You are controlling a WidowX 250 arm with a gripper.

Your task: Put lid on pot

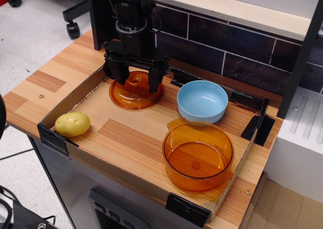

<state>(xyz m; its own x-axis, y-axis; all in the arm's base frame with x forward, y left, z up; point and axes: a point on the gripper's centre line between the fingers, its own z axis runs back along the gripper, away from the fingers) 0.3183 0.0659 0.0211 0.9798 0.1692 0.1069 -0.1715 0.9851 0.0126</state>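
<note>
The amber glass lid point(135, 94) lies flat at the back left of the tray, its small round knob point(135, 79) facing up. My gripper point(136, 79) is open, lowered over the lid, with one finger on each side of the knob and a gap to it on both sides. The deep amber glass pot point(198, 155) stands uncovered at the front right of the tray, well apart from the lid and gripper.
A light-blue bowl point(202, 101) stands between lid and pot at the back right. A yellow potato-like object point(72, 124) lies at the front left. The cardboard tray wall point(66, 104) rims the work area; a dark tiled wall point(227, 42) runs behind.
</note>
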